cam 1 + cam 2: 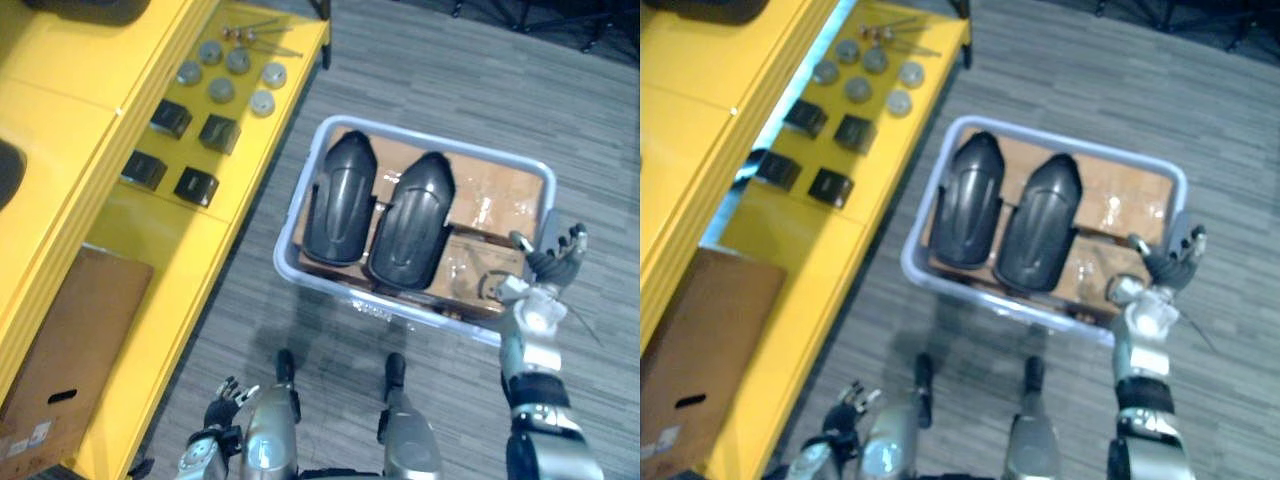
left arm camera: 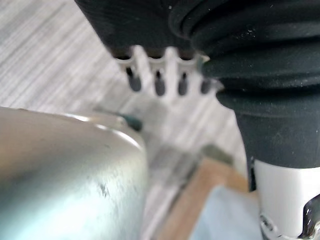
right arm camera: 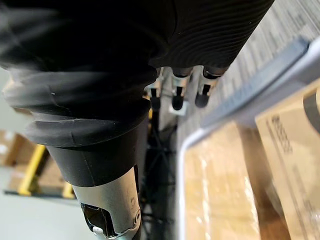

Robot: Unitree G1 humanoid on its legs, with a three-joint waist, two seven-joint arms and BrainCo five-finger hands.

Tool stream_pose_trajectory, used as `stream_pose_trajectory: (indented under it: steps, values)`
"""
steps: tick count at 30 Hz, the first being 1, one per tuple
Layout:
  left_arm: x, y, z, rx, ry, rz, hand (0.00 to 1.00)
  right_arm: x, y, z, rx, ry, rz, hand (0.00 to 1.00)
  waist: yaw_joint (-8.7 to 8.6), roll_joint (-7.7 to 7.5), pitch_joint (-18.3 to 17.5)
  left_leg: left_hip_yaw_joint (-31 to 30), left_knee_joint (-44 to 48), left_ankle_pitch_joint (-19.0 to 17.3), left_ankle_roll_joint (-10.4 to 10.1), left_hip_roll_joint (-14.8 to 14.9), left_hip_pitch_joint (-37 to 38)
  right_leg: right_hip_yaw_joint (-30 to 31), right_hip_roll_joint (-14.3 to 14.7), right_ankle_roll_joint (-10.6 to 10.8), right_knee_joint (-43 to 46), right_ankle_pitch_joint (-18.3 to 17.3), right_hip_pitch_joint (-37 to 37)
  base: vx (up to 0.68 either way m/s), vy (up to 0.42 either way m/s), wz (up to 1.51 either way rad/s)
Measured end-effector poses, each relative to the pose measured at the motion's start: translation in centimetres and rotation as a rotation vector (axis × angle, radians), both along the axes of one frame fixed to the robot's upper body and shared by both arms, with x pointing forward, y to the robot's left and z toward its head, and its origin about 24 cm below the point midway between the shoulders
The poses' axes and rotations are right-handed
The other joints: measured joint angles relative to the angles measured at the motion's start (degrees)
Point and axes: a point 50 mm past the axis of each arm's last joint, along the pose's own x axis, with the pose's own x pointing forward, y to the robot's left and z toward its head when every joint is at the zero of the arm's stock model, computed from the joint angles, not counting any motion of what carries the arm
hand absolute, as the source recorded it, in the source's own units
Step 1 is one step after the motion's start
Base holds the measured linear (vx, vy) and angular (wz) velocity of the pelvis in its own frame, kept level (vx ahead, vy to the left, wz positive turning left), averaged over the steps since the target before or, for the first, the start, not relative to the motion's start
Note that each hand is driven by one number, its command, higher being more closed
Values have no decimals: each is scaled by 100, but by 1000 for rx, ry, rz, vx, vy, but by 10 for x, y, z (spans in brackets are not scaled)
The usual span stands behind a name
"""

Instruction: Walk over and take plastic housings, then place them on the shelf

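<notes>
Right hand [image 1: 555, 262] hangs at the bin's right rim, fingers loosely extended, gripping nothing; left hand [image 1: 222, 405] sits low at lower left, fingers straight, likewise empty; two dark plastic housings [image 1: 340, 198] lie side by side on brown cartons [image 1: 490, 195] inside the pale bin [image 1: 440, 143]; the yellow shelf [image 1: 150, 260] stands left of it, carrying small black boxes [image 1: 219, 133] and grey discs [image 1: 222, 90].

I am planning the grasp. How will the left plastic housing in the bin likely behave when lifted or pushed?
The left housing looks like a moulded shell, so probably stiff and light for its size. Its glossy, curved back may slip in a grasp. Lying dome-up on cardboard boxes, it could rock if pushed.
</notes>
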Motion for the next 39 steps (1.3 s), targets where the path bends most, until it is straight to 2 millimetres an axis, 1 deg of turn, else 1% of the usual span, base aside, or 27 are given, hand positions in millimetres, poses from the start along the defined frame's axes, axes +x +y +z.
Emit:
stream_pose_trajectory:
  steps: [1, 3, 4, 6, 8, 9, 11, 18, 20, 22, 23, 25, 26, 29, 31, 32, 34, 37, 39]
  values:
    - [1, 0, 0, -1, -3, -4, 0, 3, -2, 3, -2, 5, 6, 0, 9, 32, 36, -11, 41, -29, 22, 0, -13, -53, 0, 1, 50, 0, -15, -42, 37, 12]
    - [6, -3, 2, -4, -16, -20, 0, 12, -10, 17, -30, 14, 20, 0, 48, 169, 181, -105, 229, -118, 80, -13, -109, -226, -13, -1, 274, -1, -84, -80, 46, 13]
    - [7, -4, 2, -5, -17, -21, 0, 13, -12, 20, -39, 18, 24, 0, 48, 198, 203, -133, 283, -142, 94, -16, -152, -246, -15, -2, 312, -2, -106, -97, 57, 13]
    - [8, -5, 2, -6, -18, -24, 0, 17, -14, 26, -56, 28, 40, 0, 122, 229, 233, -142, 374, -180, 113, -21, -260, -264, -28, -20, 397, -14, -207, -84, 45, 3]
    - [8, -6, 2, -5, -18, -43, 0, 23, -15, 31, -76, 59, 77, 0, 171, 275, 265, -193, 479, -182, 117, -33, -398, -407, -43, -98, 468, -85, -280, -101, 15, 8]
    - [8, -6, 1, -6, -19, -45, 0, 24, -15, 31, -76, 60, 83, 0, 177, 283, 270, -196, 482, -181, 116, -32, -401, -415, -44, -101, 474, -89, -282, -69, -2, 10]
    - [7, -8, 0, -8, -12, -51, 0, 28, -10, 29, -79, 92, 122, 0, 169, 333, 294, -263, 482, -147, 110, -31, -393, -487, -48, -104, 586, -167, -282, -48, -14, 11]
    - [9, -8, 1, -11, -18, -62, 0, 30, -5, 18, -65, 185, 165, 0, 189, 333, 294, -262, 236, 68, 66, -21, -369, -512, -58, -141, 752, -232, -445, -14, -14, 5]
    - [9, -10, 1, -10, -17, -72, 0, 28, -1, 7, -63, 235, 188, 0, 184, 333, 294, -244, 94, 153, 50, -19, -279, -501, -64, -147, 774, -236, -441, 0, 0, 0]
    - [8, -12, 0, -8, -12, -87, 0, 28, 3, 1, -67, 268, 212, 0, 184, 333, 294, -247, 81, 169, 35, -12, -275, -502, -65, -152, 788, -242, -454, 6, -8, -2]
    - [8, -12, 0, -7, -14, -84, 0, 27, 6, -7, -82, 304, 234, 0, 175, 333, 294, -259, 70, 188, 31, -13, -281, -505, -69, -152, 794, -242, -461, 0, 0, 0]
    - [8, -12, 0, -5, -18, -82, 0, 26, 6, -9, -89, 316, 245, 0, 178, 333, 294, -267, 57, 207, 35, -26, -281, -513, -83, -149, 811, -246, -466, -18, 5, 4]
    - [8, -12, 0, -2, -19, -80, 0, 27, 6, -9, -99, 325, 247, 100, 187, 333, 294, -273, 7, 249, 42, -41, -278, -520, -100, -148, 820, -248, -481, -36, 11, 5]
    - [8, -12, -1, -2, -16, -80, 0, 31, 4, -3, -121, 337, 245, 100, 227, 333, 294, -284, -184, 395, 44, -77, -310, -532, -144, -156, 906, -257, -633, -52, 2, 5]
    - [7, -12, -2, -12, -8, -64, 0, 34, 1, -1, -160, 375, 243, 100, 231, 336, 292, -292, -286, 470, 52, -94, -285, -546, -164, -191, 946, -297, -658, -57, -5, 9]
    - [7, -12, -3, -13, 0, -61, 0, 35, -3, -1, -193, 422, 245, 100, 233, 342, 289, -314, -330, 519, 47, -102, -287, -593, -181, -207, 1020, -330, -683, -37, -3, 12]
    - [8, -12, -3, -7, 8, -73, 0, 34, -8, 0, -225, 460, 237, 100, 272, 343, 290, -344, -376, 565, 40, -103, -300, -629, -196, -213, 1107, -373, -736, -41, -10, 14]
    - [9, -12, -4, -14, 11, -66, 0, 32, -16, -5, -262, 556, 218, 100, 310, 351, 289, -526, -532, 663, 16, -113, -297, -801, -215, -233, 1264, -486, -763, -40, -24, 26]
    - [7, -12, -5, -21, 19, -58, 0, 33, -20, -4, -296, 621, 205, 100, 347, 352, 289, -611, -616, 725, 1, -107, -300, -869, -216, -257, 1336, -545, -791, -37, -27, 22]
